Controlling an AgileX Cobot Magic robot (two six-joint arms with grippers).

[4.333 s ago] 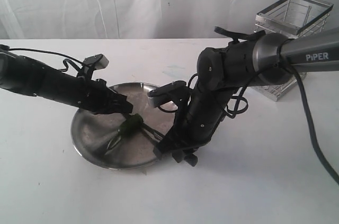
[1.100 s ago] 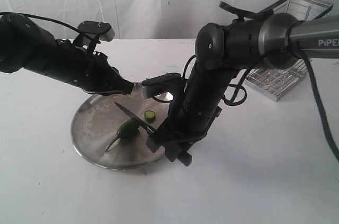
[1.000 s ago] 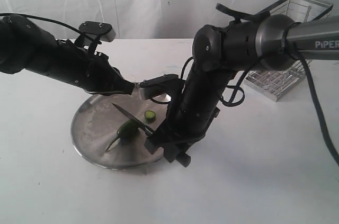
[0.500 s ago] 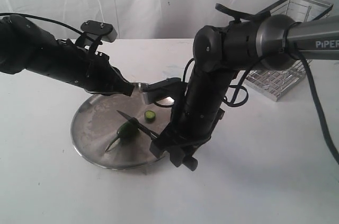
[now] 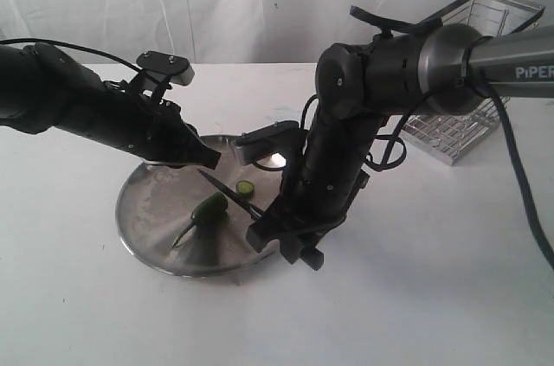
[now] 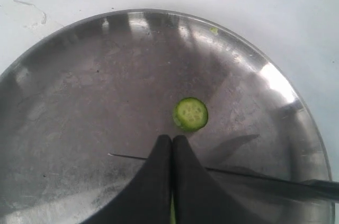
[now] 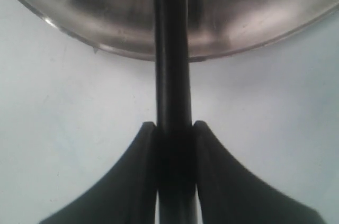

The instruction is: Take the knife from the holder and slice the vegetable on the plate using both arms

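Black from tip to handle, the knife (image 5: 227, 194) slants across the steel plate (image 5: 154, 210). In the exterior view its point aims toward the back left. Its handle runs down to my right gripper (image 7: 172, 124), just outside the plate's near right rim. That gripper's fingers (image 7: 139, 171) are narrowly parted and clamped on the handle from both sides.

The blade passes between the chili pepper (image 5: 209, 207) and a round cut slice (image 6: 190, 114) that lies flat, pale face up. The pepper lies near the plate's middle. Its long axis runs the other diagonal, with the thin stem toward the near left rim and the cut end up by the blade. The edge may be touching that cut end, though I cannot tell for sure from this angle.

My left gripper (image 6: 172, 138) is pressed fully together with nothing between its fingers. It hangs above the back left part of the plate, clear of the pepper.

My right arm (image 5: 346, 115) stands bent over the plate's right side. Behind it on the white table (image 5: 415, 288) is the wire-grid holder (image 5: 443, 138), well apart from the plate.
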